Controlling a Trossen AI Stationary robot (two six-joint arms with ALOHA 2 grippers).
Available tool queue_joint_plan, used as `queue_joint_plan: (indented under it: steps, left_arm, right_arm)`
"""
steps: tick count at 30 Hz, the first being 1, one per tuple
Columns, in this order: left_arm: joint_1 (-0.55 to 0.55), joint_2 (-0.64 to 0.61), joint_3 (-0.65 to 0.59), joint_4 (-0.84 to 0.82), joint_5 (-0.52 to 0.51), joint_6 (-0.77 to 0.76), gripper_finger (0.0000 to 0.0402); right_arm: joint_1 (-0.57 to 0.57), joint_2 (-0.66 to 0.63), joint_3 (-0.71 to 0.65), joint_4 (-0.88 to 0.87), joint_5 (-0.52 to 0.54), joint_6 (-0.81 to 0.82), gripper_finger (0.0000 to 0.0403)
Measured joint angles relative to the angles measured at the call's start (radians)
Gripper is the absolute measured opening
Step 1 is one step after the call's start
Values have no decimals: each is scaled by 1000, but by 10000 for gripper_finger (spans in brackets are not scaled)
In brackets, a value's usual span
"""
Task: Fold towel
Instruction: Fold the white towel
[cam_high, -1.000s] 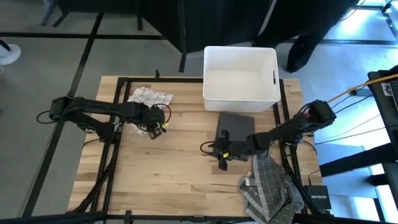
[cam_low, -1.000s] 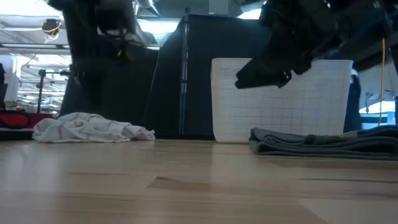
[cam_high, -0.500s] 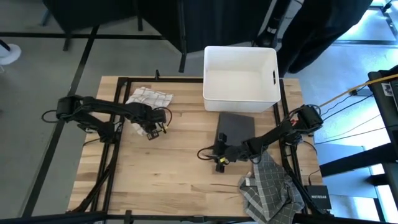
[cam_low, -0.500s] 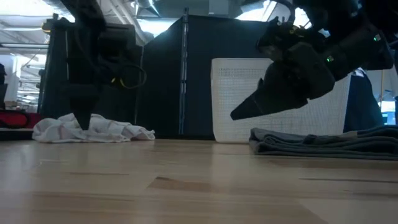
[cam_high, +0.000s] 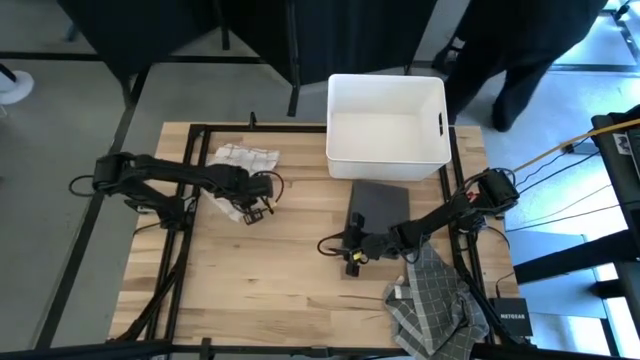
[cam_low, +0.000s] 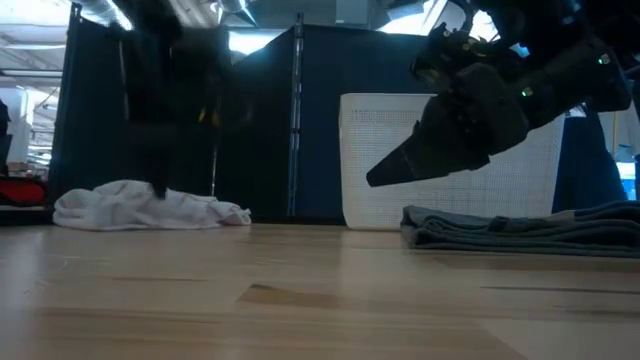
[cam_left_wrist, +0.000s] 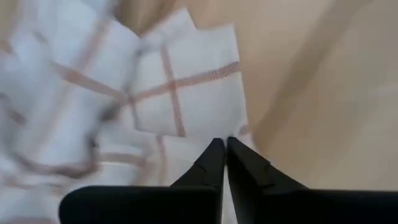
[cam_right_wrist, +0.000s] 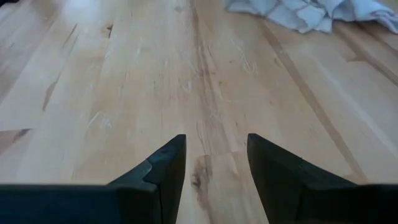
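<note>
At nine o'clock on the wooden surface (cam_high: 260, 270) the left arm reaches in from the edge, and its left pincer (cam_high: 253, 209) hangs at the near edge of the white towel (cam_high: 240, 157), which lies crumpled at about ten o'clock. From the left wrist the towel (cam_left_wrist: 124, 106) shows thin reddish check lines, and the left pincer (cam_left_wrist: 225, 152) has its two dark tips pressed together just over the cloth's edge; whether any fold is caught between them I cannot tell. From table height the towel (cam_low: 150, 208) is a low rumpled heap flat on the surface (cam_low: 300, 300).

At twelve o'clock stands a white bin (cam_high: 387, 125) against the far edge. Just in front of it, toward one o'clock, a dark grey folded cloth (cam_high: 378, 205) lies flat; in the low view it (cam_low: 520, 230) is a neat low stack.

At three o'clock the right arm comes in from the edge, and its right pincer (cam_high: 352, 258) hangs near the middle of the surface, by the near corner of the grey cloth. Its tips (cam_right_wrist: 168, 168) are spread apart over bare wood with nothing between them. In the low view the right pincer (cam_low: 385, 175) is tilted downward, clear of the surface.

At five o'clock a grey checked cloth (cam_high: 432, 305) lies bunched at the corner.
</note>
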Motion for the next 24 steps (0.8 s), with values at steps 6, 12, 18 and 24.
queue_joint_plan:
  steps: [6,12,18,24]
  left_arm:
    - [-106,-101,154,-43,-3,-10,2]
    - [-186,-182,282,-45,-7,1,1]
    - [-213,-213,290,-14,-58,23,2]
    - [-212,-206,290,0,-78,21,2]
  right_arm:
    - [0,0,0,14,0,0,175]
    - [-9,-2,7,84,8,-2,175]
    - [-58,2,114,107,5,-132,175]
    - [-95,53,243,56,-178,-125,175]
